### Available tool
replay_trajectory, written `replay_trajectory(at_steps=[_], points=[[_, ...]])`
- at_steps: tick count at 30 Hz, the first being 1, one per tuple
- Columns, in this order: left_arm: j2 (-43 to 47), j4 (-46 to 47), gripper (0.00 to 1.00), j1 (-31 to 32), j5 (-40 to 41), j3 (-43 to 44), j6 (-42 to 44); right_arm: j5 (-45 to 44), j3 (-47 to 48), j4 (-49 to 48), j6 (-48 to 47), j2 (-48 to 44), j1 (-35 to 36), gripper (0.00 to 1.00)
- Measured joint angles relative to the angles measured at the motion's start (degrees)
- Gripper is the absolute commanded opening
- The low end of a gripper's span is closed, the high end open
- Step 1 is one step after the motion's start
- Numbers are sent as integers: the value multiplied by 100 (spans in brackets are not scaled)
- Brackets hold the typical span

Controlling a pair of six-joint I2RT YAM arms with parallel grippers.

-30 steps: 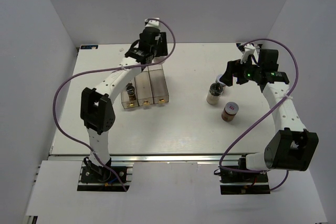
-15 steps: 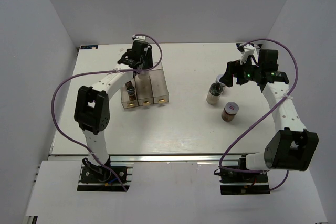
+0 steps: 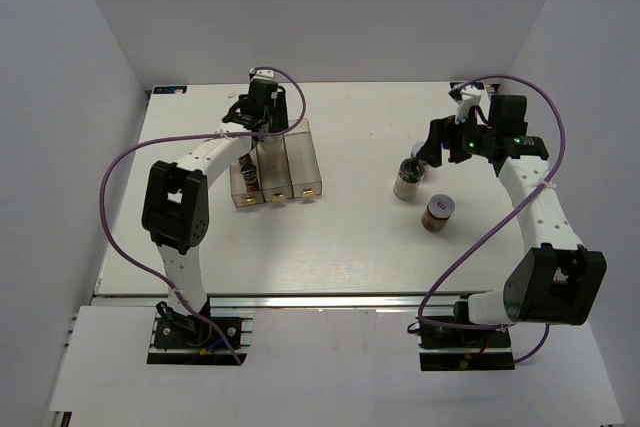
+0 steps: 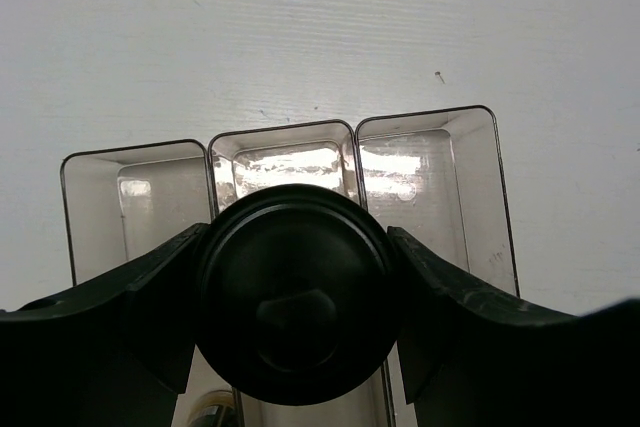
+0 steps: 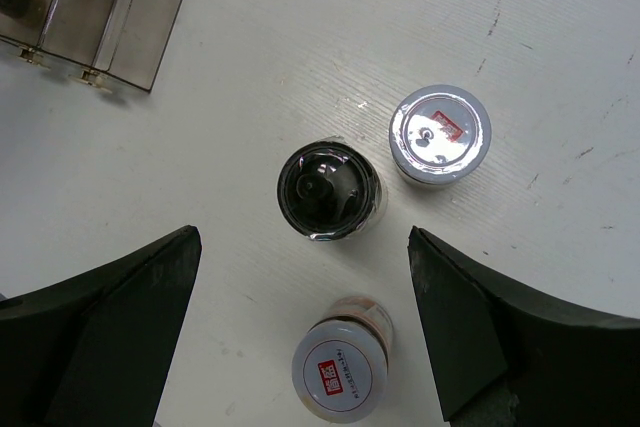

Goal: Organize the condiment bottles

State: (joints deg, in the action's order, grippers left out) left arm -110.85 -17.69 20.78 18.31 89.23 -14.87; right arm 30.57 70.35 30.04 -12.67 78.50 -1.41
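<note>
Right of the clear three-compartment plastic rack (image 3: 298,159), three clear lidded bottles (image 5: 330,190) stand loose under your spread right pincer (image 5: 302,242). Farther back, your left pincer (image 4: 295,319) clamps a black-capped bottle (image 4: 295,277) over the rack's middle compartment; lower it straight in.

I'm in a lab test cell: bare white table (image 3: 360,237), plain white walls (image 3: 330,7) boxing it in, my bases (image 3: 195,332) bolted to an aluminium rail (image 3: 330,299), purple cables (image 3: 104,197) looped.
</note>
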Motion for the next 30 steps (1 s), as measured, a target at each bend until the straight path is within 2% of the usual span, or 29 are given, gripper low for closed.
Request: replay_trajectory(at_steps=[3,7,14,20,30], points=[[-96,31,5,0,-48,0,-2,-2,0,2,-24,20,20,89],[-216,22,23,0,-101,-4,-17,0,0,17,-94,74,44,89],[-232,15,49,0,-144,-74,-39,2,0,35,-170,83,57,89],[-232,20,60,0,-208,-140,-44,4,0,42,-236,105,79,89],[-232,-26,88,0,-258,-188,-59,39,0,66,-308,149,79,89]])
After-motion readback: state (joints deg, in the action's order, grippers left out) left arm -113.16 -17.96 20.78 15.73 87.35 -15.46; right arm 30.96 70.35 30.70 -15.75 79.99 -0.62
